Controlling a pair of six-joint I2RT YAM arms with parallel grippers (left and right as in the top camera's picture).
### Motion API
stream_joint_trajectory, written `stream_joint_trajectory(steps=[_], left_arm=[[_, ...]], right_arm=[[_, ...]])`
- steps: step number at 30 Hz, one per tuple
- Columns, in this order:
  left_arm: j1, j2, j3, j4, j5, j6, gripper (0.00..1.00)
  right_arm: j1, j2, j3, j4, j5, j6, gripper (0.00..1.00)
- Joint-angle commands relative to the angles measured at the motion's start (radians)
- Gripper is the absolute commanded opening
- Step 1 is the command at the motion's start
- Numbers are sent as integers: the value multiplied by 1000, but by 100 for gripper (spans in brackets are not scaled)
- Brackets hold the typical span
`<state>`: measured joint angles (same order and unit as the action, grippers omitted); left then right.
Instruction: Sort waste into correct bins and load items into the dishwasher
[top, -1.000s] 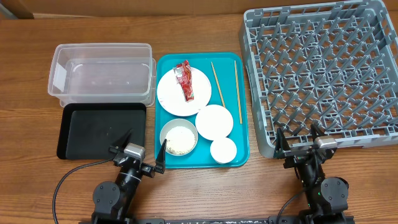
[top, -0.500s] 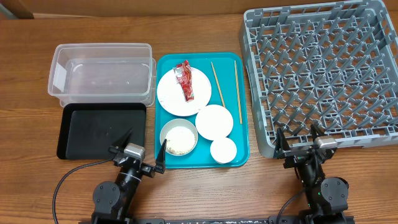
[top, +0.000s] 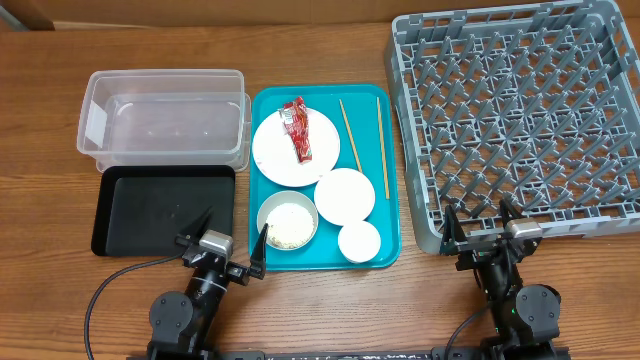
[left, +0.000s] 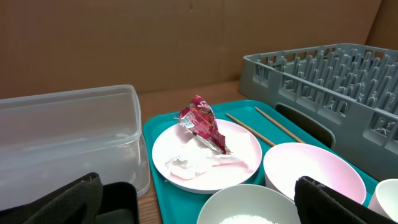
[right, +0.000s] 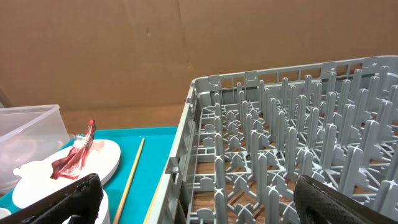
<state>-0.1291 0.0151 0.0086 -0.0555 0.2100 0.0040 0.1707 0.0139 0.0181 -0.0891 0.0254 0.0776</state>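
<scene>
A teal tray (top: 390, 235) holds a large white plate (top: 275, 150) with a crumpled red wrapper (top: 297, 128) and a white napkin (left: 186, 165). It also holds a white bowl (top: 345, 195), a bowl with rice (top: 287, 222), a small cup (top: 359, 241) and two chopsticks (top: 366, 146). A clear tub (top: 163, 118) and a black tray (top: 163, 210) lie to the left. The grey rack (top: 520, 115) stands at the right. My left gripper (top: 224, 245) is open and empty before the rice bowl. My right gripper (top: 484, 228) is open and empty at the rack's near edge.
Brown cardboard walls (left: 186, 43) stand behind the wooden table (top: 50, 120). A black cable (top: 110, 285) runs by the left arm base.
</scene>
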Motion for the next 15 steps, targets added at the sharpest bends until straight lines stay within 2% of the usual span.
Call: stream_joint_trajectory(steps=[1, 15], left_arm=[[6, -9, -4, 1, 16, 12, 100], [6, -9, -4, 11, 22, 11, 100]], right_arm=[[-3, -11, -10, 9, -2, 0, 100], [-3, -11, -10, 9, -9, 2, 100]])
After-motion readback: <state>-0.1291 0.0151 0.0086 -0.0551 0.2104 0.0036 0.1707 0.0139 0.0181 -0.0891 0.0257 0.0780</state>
